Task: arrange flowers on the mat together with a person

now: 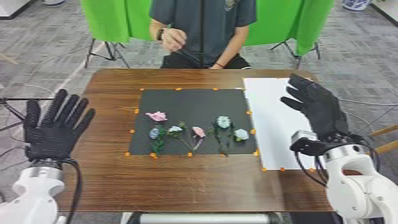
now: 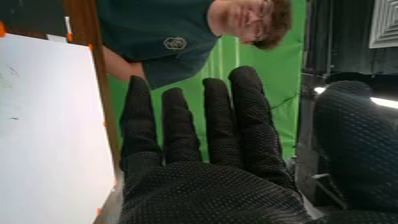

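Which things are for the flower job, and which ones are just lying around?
For the job:
- black mat
- pink rose-like flower and the other flowers on the mat
- robot's left hand and right hand

Just around:
- white sheet beside the mat, probably
- green cloth behind the table

- Green cloth hanging beyond the table
- Black stand legs below the cloth
- Blue-and-white pot at the far right
- Wooden bars by the right edge
- Grey floor around the table
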You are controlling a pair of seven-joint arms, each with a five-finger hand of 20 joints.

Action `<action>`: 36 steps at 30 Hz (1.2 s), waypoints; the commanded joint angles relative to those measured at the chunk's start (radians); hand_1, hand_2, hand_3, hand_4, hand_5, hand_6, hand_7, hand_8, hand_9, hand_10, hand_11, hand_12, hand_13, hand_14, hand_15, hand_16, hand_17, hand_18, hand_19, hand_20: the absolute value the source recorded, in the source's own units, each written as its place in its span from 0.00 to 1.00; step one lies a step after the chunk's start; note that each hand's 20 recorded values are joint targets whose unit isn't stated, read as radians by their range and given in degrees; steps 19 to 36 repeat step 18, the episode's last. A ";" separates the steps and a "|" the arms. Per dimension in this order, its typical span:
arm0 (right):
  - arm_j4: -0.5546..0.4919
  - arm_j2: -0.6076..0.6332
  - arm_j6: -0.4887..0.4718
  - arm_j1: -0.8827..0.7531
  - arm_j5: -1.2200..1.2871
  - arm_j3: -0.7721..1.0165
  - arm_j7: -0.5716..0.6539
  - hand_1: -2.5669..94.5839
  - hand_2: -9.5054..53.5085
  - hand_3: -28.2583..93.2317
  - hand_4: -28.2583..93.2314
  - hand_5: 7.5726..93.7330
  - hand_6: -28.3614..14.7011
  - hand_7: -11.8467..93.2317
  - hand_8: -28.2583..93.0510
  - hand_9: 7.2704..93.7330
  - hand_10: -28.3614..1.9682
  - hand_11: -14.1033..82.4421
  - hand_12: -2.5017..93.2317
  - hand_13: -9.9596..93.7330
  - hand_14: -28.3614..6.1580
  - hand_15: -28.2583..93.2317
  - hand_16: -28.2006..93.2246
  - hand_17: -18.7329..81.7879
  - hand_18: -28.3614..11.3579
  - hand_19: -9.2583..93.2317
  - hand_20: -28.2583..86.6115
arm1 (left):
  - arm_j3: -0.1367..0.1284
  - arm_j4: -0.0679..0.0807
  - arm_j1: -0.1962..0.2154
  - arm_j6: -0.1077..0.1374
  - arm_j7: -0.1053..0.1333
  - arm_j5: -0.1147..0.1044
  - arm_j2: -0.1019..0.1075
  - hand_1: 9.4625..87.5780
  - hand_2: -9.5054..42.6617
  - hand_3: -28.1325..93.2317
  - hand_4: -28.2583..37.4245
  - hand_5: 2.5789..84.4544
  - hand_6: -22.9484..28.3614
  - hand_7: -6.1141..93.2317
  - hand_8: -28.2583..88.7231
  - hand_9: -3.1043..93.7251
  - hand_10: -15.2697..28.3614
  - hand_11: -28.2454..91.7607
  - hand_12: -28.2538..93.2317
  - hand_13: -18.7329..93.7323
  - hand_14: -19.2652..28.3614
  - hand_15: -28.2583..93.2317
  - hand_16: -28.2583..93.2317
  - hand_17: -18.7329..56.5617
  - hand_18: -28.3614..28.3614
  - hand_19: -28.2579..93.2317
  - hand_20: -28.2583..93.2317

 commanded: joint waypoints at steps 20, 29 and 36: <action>-0.002 -0.056 -0.024 0.027 -0.070 -0.028 -0.067 0.15 0.36 0.89 0.01 0.42 0.53 0.21 0.14 0.35 0.57 0.22 0.08 0.33 0.65 0.34 0.17 0.34 0.56 0.33 0.27 | -0.002 -0.001 0.020 -0.003 0.030 -0.007 -0.009 0.24 0.50 0.74 0.00 0.46 0.55 0.14 0.16 0.35 0.60 0.35 0.25 0.33 0.52 0.33 0.17 0.20 0.68 0.44 0.33; -0.002 -0.056 -0.024 0.027 -0.070 -0.028 -0.067 0.15 0.36 0.89 0.01 0.42 0.53 0.21 0.14 0.35 0.57 0.22 0.08 0.33 0.65 0.34 0.17 0.34 0.56 0.33 0.27 | -0.002 -0.001 0.020 -0.003 0.030 -0.007 -0.009 0.24 0.50 0.74 0.00 0.46 0.55 0.14 0.16 0.35 0.60 0.35 0.25 0.33 0.52 0.33 0.17 0.20 0.68 0.44 0.33; -0.002 -0.056 -0.024 0.027 -0.070 -0.028 -0.067 0.15 0.36 0.89 0.01 0.42 0.53 0.21 0.14 0.35 0.57 0.22 0.08 0.33 0.65 0.34 0.17 0.34 0.56 0.33 0.27 | -0.002 -0.001 0.020 -0.003 0.030 -0.007 -0.009 0.24 0.50 0.74 0.00 0.46 0.55 0.14 0.16 0.35 0.60 0.35 0.25 0.33 0.52 0.33 0.17 0.20 0.68 0.44 0.33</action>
